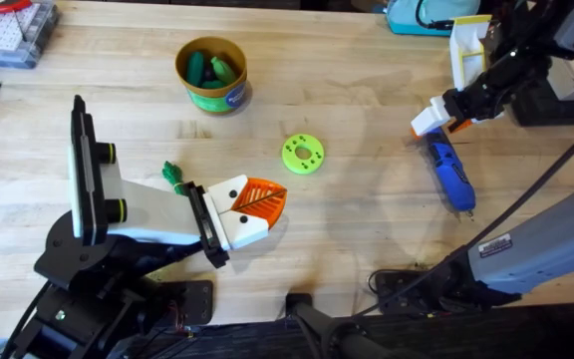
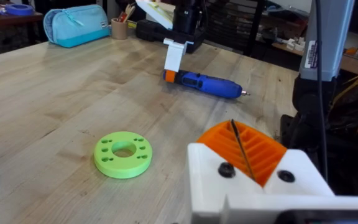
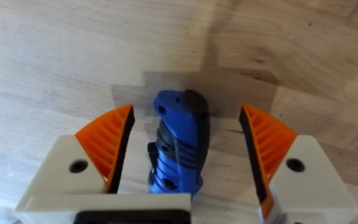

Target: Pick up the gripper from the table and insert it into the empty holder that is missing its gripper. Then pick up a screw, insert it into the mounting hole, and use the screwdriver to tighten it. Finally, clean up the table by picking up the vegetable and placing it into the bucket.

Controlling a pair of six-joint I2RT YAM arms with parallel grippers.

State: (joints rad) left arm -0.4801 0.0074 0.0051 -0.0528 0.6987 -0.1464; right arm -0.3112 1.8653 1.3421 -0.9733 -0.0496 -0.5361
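I am lowering my right hand [image 3: 185, 158] over the bright blue pen-shaped powered screwdriver [image 1: 450, 173], which is lying flat on the light wooden butcher-block desk [image 1: 367, 90], well to the side of the flat lime-green disc with holes [image 1: 303, 154] on the right arm's side. My right hand is spread wide and holding nothing: in the wrist view its two orange ribbed pads [image 3: 107, 143] are standing apart on either side of the screwdriver's blunt rear end, with bare wood showing between each pad and the blue body. To do this pickup well, I judge I should be keeping the body centred between the pads, sinking until they straddle its thickest part, then squeezing evenly so the round barrel is not rolling or squirting out; gripping near the rear may leave the metal tip drooping, so a hold closer to the middle looks safer. My left hand [image 1: 259, 199] is resting near the lime-green disc, on the left arm's side, its orange pads pressed together on nothing. The small round yellow-tan bucket [image 1: 212, 75] with a green band is standing beyond the disc, with green pieces already lying inside.
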